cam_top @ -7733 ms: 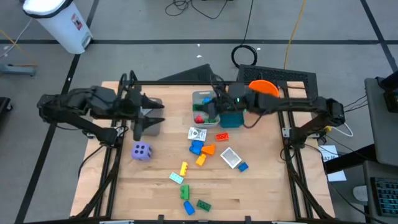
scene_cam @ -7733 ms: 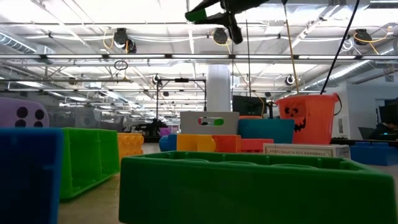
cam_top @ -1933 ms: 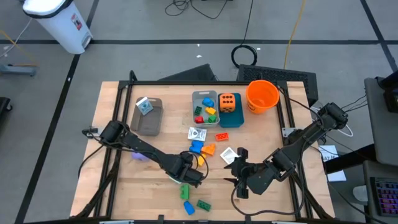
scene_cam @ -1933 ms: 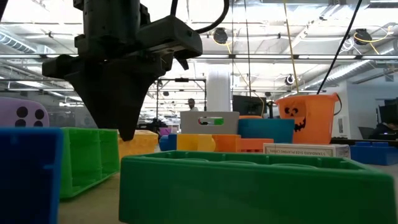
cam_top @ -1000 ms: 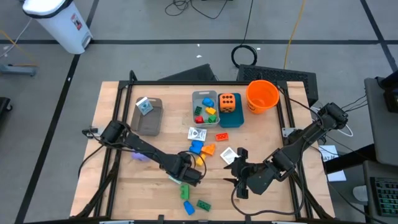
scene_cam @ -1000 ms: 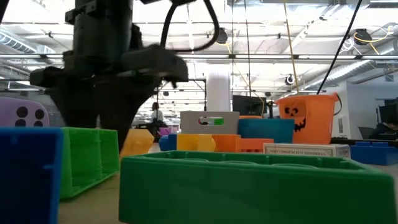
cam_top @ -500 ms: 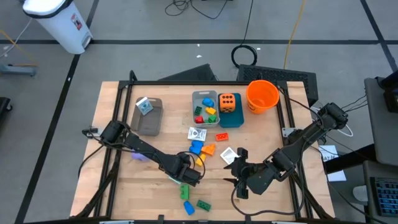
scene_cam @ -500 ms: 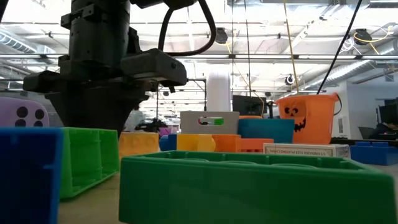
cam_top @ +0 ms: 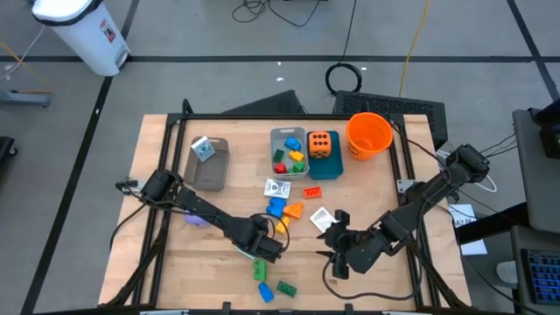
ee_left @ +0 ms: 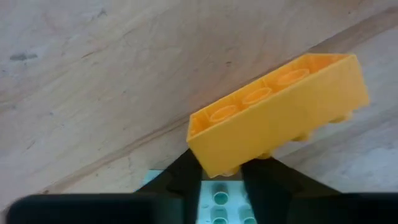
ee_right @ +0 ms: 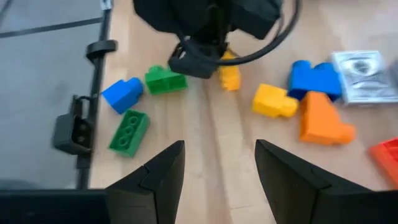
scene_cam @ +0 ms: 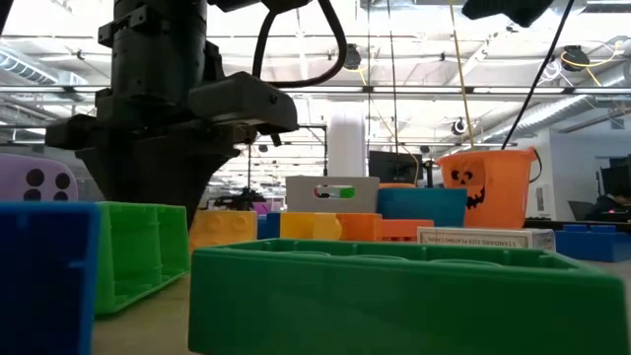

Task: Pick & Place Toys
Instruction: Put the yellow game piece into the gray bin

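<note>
The yellow brick (ee_left: pixel 277 106), hard glossy plastic with round studs, sits near the table's front middle, one end at the left gripper's parted fingers. Gripping it there could let it pivot or slip on lifting, I'd judge. A pale teal brick (ee_left: pixel 219 202) lies beneath. The right gripper (ee_right: pixel 216 163) hovers nearby, jaws apart, empty.

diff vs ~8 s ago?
Both arms left the bins and came down to the table's near half. Left gripper is open at a yellow brick; right gripper hovers open near the loose bricks. Orange dice now sits in the teal bin. Orange bucket unmoved.
</note>
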Controlling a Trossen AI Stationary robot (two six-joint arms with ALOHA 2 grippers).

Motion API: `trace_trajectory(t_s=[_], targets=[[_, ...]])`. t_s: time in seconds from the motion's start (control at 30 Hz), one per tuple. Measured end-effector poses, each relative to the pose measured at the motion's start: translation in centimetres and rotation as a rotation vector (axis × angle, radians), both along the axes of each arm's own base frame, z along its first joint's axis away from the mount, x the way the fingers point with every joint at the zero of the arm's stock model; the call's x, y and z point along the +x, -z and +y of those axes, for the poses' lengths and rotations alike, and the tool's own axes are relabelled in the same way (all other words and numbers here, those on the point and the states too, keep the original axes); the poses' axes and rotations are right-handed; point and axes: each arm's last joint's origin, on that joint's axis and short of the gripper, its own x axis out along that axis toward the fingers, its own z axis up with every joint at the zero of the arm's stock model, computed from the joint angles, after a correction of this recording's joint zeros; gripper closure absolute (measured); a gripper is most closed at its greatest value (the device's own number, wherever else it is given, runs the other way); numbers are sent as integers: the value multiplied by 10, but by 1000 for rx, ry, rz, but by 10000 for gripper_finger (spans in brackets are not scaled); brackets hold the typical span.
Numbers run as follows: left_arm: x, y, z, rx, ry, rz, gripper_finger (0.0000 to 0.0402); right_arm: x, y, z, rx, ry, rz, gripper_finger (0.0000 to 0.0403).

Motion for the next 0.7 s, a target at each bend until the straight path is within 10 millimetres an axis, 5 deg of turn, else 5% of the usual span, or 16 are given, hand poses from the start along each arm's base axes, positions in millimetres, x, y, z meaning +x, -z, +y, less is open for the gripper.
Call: trace_trajectory(t_s=[0.33,0.7], targets=[[-4,-4,5,-56,185,61,172,-3,-6,-2,14,-27,-21,216],[-3,-25,23,-34,443,17,166,-11,-24,-11,15,-45,-75,216]])
